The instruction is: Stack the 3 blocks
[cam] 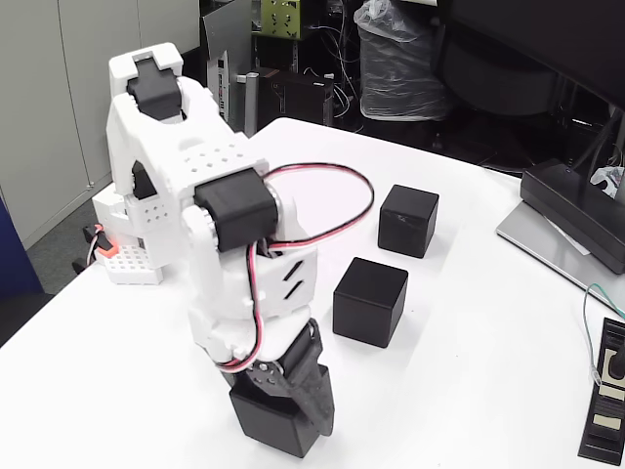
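Gripper (293, 415) down on near block (271, 422), 2 blocks (370, 301) (408, 221) apart.

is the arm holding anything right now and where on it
It looks so: the end effector is down over the nearest black cube, fingers down its sides. Whether they are fully clamped cannot be told; the cube rests on the table.

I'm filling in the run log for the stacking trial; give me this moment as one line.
phase: first pick | gripper: down on nearest block, grasp unclear | middle block: on table, apart | far block: on table, apart | stacked: none
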You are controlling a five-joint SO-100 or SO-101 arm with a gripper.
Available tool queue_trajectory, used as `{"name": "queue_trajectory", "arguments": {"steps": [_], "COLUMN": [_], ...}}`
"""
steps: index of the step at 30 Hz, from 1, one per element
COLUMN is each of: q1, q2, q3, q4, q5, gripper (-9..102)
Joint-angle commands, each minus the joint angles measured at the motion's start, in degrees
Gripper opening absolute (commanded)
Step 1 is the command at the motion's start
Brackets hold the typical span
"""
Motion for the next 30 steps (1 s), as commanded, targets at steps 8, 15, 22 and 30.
{"name": "queue_trajectory", "arguments": {"steps": [8, 15, 22, 30], "q1": [-6.94, -15.47, -24.52, -32.96], "q2": [1.23, 1.32, 1.32, 10.55], "q3": [-22.32, -23.55, -23.55, -22.50], "q4": [7.91, 7.91, 7.91, 7.91], "q5": [8.44, 12.66, 19.34, 24.61], "gripper": [-1, -1, -1, -1]}}
